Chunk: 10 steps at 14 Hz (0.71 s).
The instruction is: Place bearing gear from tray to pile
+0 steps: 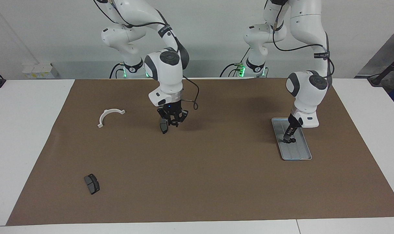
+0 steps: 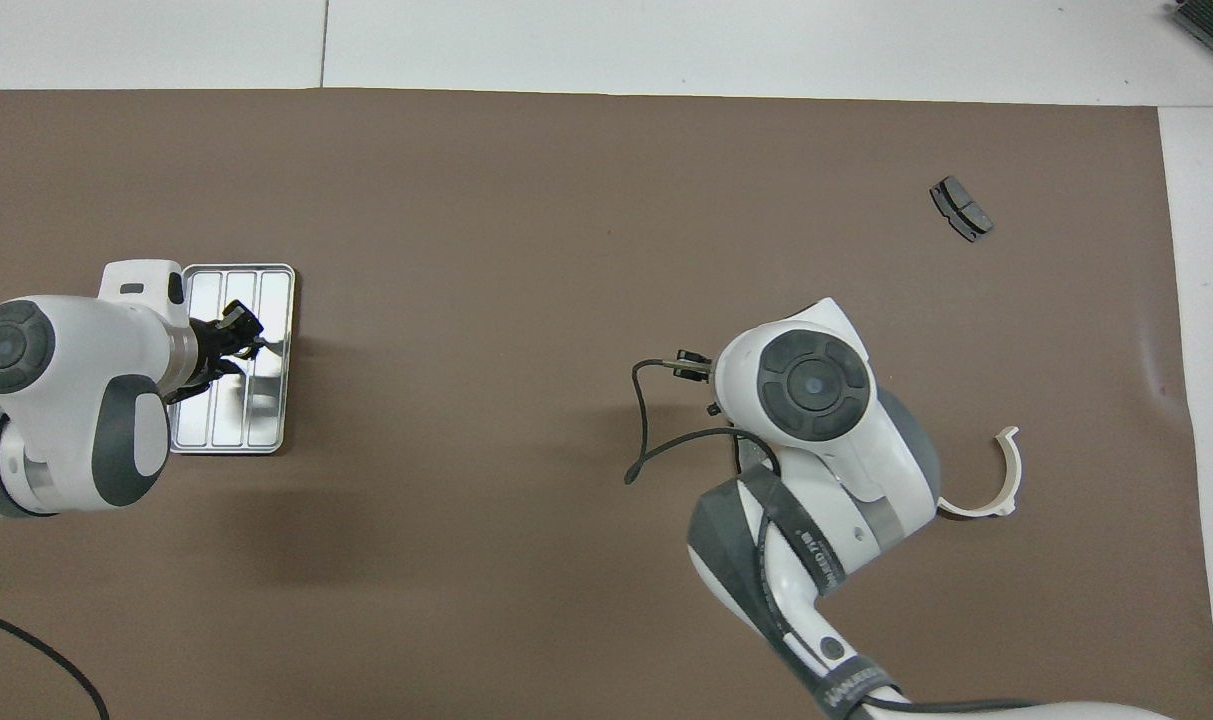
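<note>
Apparently the step in hand is the pick from the tray (image 1: pixel 300 152), which lies on the brown mat (image 1: pixel 216 182) toward the left arm's end of the counter. The left gripper (image 1: pixel 289 139) is down inside the tray. A small dark shape (image 1: pixel 292 140) at its tip may be the bearing gear, though I cannot make that out for certain. This gripper is about half open and closing.

The right gripper (image 1: pixel 173 123) hangs low over the mat just beside one dark brake pad (image 1: pixel 163 126), near the white half-ring bracket (image 1: pixel 109 116). It is about a third open; whether it carries anything, I cannot tell. A second brake pad (image 1: pixel 91 184) lies well apart, toward the counter's edge farthest from the robots, at the right arm's end.

To do the pick well, the left gripper should centre on the part, close squarely, and lift straight up clear of the tray's rim. It should then set the part down among the scattered pieces without knocking the pad.
</note>
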{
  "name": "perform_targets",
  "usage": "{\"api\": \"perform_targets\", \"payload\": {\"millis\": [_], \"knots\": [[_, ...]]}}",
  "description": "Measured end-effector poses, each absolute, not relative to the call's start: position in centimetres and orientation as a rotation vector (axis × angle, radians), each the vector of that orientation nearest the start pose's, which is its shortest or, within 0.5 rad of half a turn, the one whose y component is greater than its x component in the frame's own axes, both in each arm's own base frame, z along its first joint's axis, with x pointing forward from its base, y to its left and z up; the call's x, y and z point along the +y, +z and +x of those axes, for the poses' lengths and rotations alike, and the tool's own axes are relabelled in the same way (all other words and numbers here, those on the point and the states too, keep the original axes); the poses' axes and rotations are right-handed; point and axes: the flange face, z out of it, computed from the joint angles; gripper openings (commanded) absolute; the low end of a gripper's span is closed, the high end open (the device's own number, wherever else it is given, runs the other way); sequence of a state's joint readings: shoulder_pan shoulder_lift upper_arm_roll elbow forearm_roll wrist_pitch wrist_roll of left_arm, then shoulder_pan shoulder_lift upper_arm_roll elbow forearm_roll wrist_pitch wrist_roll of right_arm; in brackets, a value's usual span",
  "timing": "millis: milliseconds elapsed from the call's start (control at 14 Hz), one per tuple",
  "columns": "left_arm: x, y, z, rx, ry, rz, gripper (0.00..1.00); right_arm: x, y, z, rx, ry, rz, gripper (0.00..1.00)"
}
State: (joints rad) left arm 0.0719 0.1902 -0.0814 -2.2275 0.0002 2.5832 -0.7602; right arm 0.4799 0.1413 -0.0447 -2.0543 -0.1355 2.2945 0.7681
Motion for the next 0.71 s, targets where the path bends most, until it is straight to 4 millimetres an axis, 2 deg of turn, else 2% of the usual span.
{"api": "perform_targets", "payload": {"millis": [214, 427, 712], "knots": [[-0.5, 30.2, 56.2, -1.182, -0.247, -2.986, 0.34, 17.4, 36.7, 54.7, 0.353, -0.182, -3.183, 0.00], [-0.5, 30.2, 56.2, -1.183, -0.250, -2.986, 0.18, 11.7, 36.3, 56.0, 0.307, -0.157, -3.204, 0.00], [-0.9, 30.7, 56.6, -1.172, -0.254, -2.993, 0.15, 2.2, 34.9, 56.3, 0.188, -0.066, -3.203, 0.00]]}}
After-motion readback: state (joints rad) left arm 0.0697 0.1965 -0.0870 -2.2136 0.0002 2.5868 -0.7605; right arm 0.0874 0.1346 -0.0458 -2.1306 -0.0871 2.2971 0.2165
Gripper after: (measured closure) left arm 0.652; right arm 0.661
